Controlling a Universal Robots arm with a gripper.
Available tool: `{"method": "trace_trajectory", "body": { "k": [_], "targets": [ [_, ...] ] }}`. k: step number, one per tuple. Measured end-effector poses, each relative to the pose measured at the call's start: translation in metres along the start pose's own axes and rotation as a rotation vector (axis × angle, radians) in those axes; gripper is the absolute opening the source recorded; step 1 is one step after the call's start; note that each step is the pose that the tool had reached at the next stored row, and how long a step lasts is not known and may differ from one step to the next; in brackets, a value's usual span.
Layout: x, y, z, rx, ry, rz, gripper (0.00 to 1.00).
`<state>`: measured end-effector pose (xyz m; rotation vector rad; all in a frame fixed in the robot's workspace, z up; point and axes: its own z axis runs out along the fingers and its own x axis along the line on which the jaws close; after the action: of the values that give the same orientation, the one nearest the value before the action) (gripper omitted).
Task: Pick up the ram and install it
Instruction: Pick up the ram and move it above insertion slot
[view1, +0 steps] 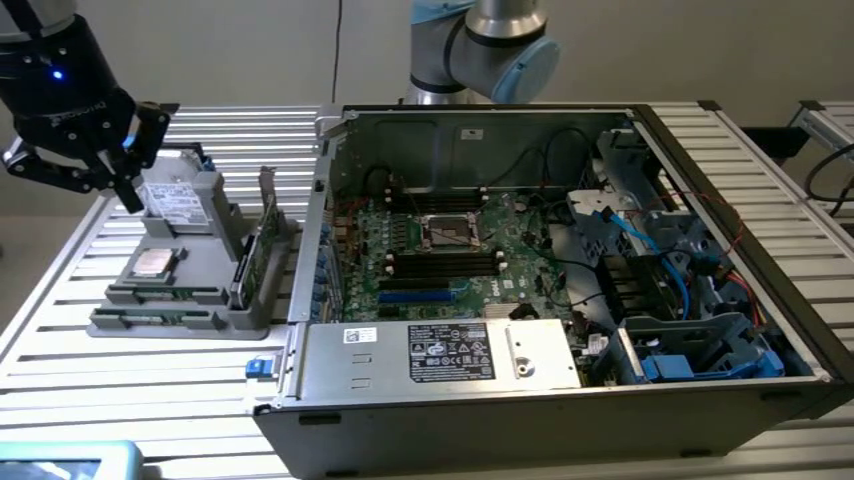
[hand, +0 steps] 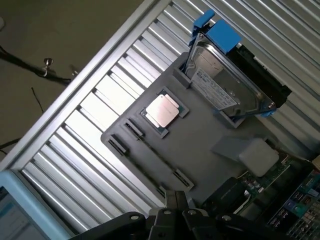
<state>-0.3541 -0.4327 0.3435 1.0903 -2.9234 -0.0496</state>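
Closest in the exterior view sits the open computer case (view1: 534, 420). At that view's left a grey holder (view1: 200, 325) lies on the slatted table (view1: 54, 350). Along the holder's near edge a thin green strip, seemingly the ram (view1: 160, 296), stands in a slot. The gripper (view1: 123, 190) hangs above the holder, empty. In the wrist view its fingers (hand: 172, 205) are pressed together over the holder's edge, with a processor (hand: 161, 110) and a hard drive (hand: 220, 85) beyond.

Soft, even light over my workspace.
Bench (hand: 95, 117) slats glare white beneath my wrist camera; the open computer case (view1: 534, 425) lies dimmer inside, with faint shadows only.
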Motion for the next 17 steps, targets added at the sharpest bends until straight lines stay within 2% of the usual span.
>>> {"method": "trace_trajectory", "body": {
  "k": [9,17],
  "targets": [
    [0.0012,0.0010,0.0002,0.0024,0.0030,-0.106,0.11],
    [0.0014,0.0011,0.0002,0.0039,0.0077,-0.244,0.11]
  ]
}}
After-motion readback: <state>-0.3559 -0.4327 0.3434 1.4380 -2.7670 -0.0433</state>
